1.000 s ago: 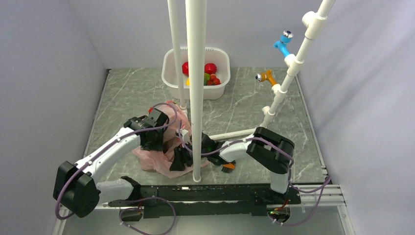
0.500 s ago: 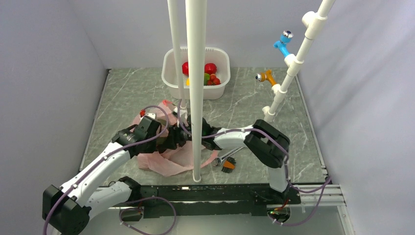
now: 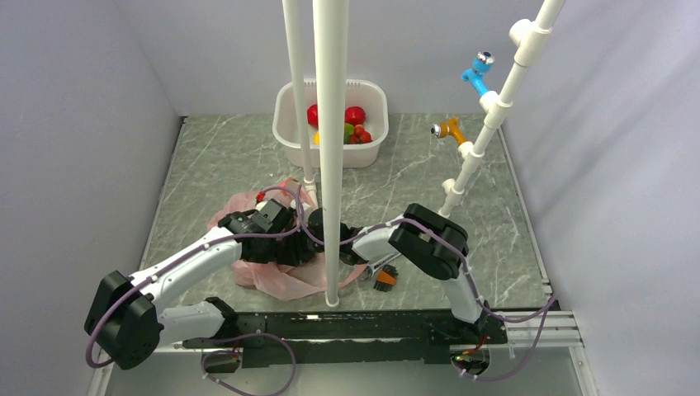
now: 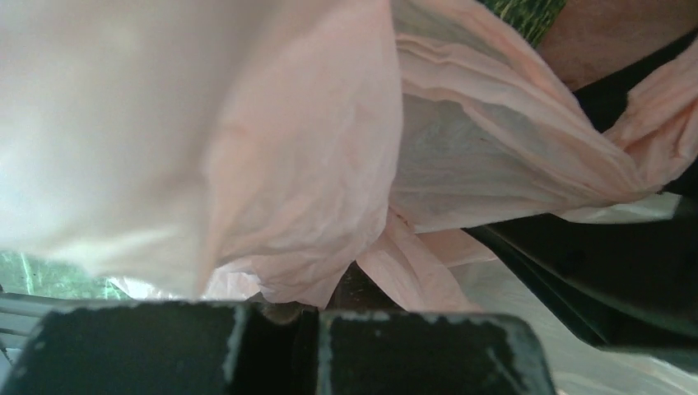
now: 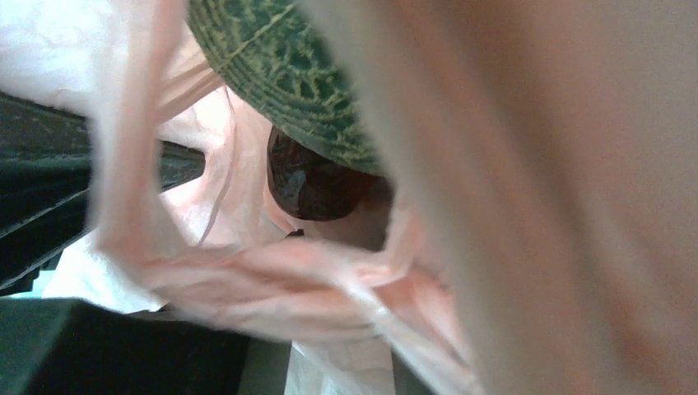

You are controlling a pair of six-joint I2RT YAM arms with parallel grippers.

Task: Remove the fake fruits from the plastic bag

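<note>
left gripper (image 4: 317, 329) is clenching the bag (image 4: 296, 164) while right gripper (image 3: 307, 244), state unclear, should be centring on the green ball (image 5: 280, 74).

I see grey-green marbled bench (image 3: 231, 157). White rectangular plastic tub (image 3: 285, 124) sits at far edge, centre. Crumpled translucent pink plastic bag (image 3: 281, 280) lies near front, left of centre. Small orange-handled tool (image 3: 384, 279) just beside bag's right end. Thick white upright pole (image 3: 332, 165) planted near front edge.
</note>
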